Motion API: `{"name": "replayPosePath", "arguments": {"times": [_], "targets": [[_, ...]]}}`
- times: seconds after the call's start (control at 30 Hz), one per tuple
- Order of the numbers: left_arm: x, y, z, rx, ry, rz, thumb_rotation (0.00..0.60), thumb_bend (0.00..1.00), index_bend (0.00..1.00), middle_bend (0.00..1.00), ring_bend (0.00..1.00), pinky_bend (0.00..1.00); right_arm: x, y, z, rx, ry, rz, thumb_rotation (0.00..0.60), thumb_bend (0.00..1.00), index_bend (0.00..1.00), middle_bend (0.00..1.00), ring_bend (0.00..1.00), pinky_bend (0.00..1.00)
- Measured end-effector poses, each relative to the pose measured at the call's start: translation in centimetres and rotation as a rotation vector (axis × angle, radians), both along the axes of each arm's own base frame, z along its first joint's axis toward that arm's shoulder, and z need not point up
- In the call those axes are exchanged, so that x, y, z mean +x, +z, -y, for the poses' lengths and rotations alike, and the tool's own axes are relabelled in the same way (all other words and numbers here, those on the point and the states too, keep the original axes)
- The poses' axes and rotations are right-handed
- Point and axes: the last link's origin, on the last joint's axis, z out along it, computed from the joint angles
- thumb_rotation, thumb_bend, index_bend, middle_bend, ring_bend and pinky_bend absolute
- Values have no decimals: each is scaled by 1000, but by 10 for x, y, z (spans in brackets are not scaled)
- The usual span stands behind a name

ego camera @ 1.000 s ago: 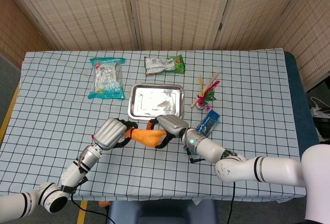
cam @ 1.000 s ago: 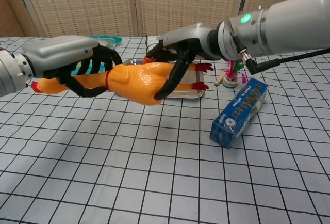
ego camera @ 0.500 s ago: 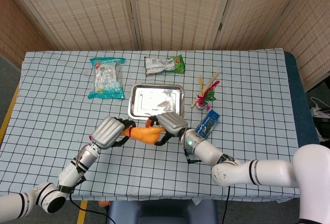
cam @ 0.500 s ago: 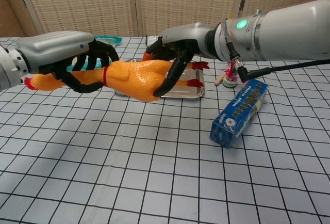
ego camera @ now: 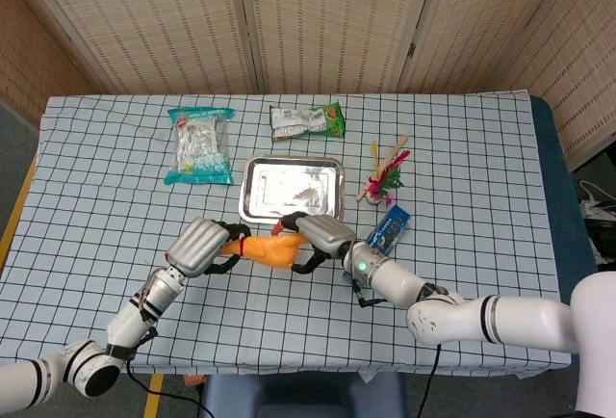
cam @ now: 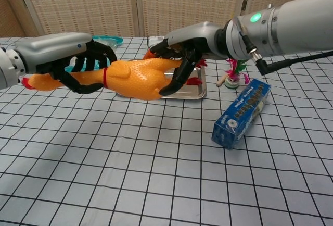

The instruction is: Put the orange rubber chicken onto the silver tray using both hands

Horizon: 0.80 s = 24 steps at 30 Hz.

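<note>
Hands, paired: left hand (cam: 78,62) grips the neck end, right hand (cam: 184,59) is open at the body of the orange rubber chicken (cam: 130,77), and the long toy stays level. Chicken carried clear of the tablecloth at frame centre, just short of the silver tray (ego camera: 292,188) beyond it, not yet set down.

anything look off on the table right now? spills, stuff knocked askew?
Nothing spilled or damaged. The blue box lies at an angle near the silver tray, just loosely placed. The orange rubber chicken hangs above the cloth, held by the left hand alone.
</note>
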Motion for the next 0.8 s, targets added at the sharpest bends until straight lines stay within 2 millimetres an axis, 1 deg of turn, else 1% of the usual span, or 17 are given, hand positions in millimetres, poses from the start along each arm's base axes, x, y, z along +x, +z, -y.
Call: {"name": "replayPosePath", "arguments": {"times": [0.23,0.43,0.47,0.5,0.53,0.57,0.6,0.63,0.67,0.7,0.73,0.77,0.8], "targets": [[1,2,-4,-50,41,25,600,603,839,773,577,648,-1,10,2,9,9,-2,600,153,0,0,0,0],[4,1,-5,-51,38,27,600,603,838,773,577,648,-2,3,0,21,11,-16,600,152,0,0,0,6],[5,2,-6,-48,39,29,600,603,839,773,577,648,-2,2,0,23,9,-18,600,152,1,5,10,39],[6,2,-6,-47,39,30,600,603,839,773,577,648,-1,0,0,24,5,-18,600,152,27,45,67,147],[6,2,-7,-45,40,32,600,603,839,773,577,648,-1,0,0,22,3,-16,600,153,98,112,149,288],[6,3,-7,-42,40,34,600,603,839,773,577,648,0,-1,0,20,1,-14,600,154,199,195,249,428],[7,3,-7,-41,40,35,600,603,838,773,577,648,0,-2,1,13,0,-11,600,159,301,270,337,529],[6,4,-7,-41,40,35,600,603,839,773,577,649,0,-2,1,4,1,-9,600,179,443,365,447,643],[7,4,-7,-39,41,38,600,603,839,773,577,649,1,-2,2,-6,3,-8,600,201,553,440,536,735],[6,4,-7,-39,43,39,600,603,839,773,577,648,1,-3,3,-22,4,-5,600,240,696,542,657,859],[6,4,-7,-40,43,40,600,603,839,773,577,649,2,-3,3,-37,6,-3,600,274,792,609,729,933],[6,5,-7,-42,44,42,600,603,839,773,577,649,2,-3,4,-53,8,0,600,307,880,669,791,981],[6,5,-6,-43,45,43,600,603,838,773,578,649,3,-3,5,-76,8,5,600,335,943,716,839,999]]}}
